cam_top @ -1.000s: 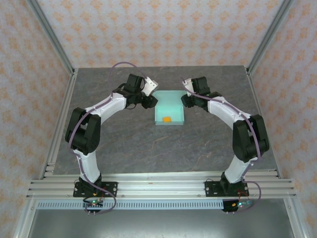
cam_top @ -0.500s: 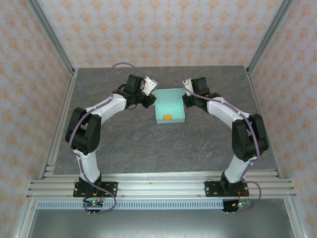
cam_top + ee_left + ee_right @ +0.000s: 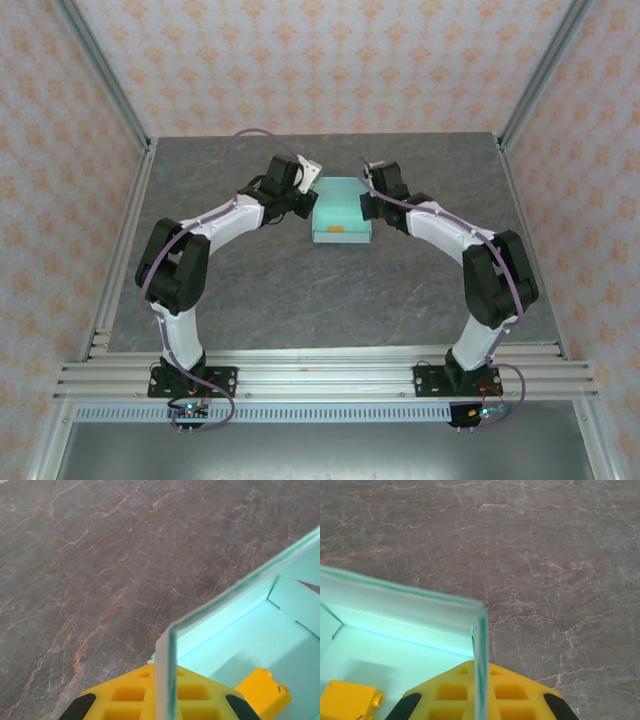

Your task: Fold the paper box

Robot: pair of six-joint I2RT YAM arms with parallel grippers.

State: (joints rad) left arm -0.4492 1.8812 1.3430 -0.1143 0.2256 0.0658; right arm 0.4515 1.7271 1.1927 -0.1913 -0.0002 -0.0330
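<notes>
The paper box (image 3: 341, 205) sits on the far half of the grey, veined worktop (image 3: 300, 300), midway between the two arms. It is pale mint card with its walls already standing up, so it reads as an open tray. A small orange block (image 3: 338, 228) lies on the floor of the box, close to the near wall.

From above, the left fingers (image 3: 307, 205) meet the box at its left wall. The right fingers (image 3: 367, 207) meet it at the right wall, straight across. Both arms bend inward toward the box, and their wrists are just beside it.

In the left wrist view, the thin edge of the box wall (image 3: 165, 670) runs upright between the yellow pads of the left fingers (image 3: 135, 697). One pad is outside the box and the other inside, and they are drawn close together on the card. Past that wall lies the mint floor, with a folded tab (image 3: 295, 605) against the far side. The orange block (image 3: 260, 690) rests on the floor just inside the gripped wall.

The right wrist view shows the matching grip. The right fingers (image 3: 455, 692) are pinched narrowly on the upright edge of the box wall (image 3: 481, 670), one yellow pad on each face. Here the inside of the box opens to the left of the gripped wall. The orange block (image 3: 347, 700) lies on the box floor well away from that wall. Bare worktop (image 3: 555, 555) spreads beyond the box's outer side.
</notes>
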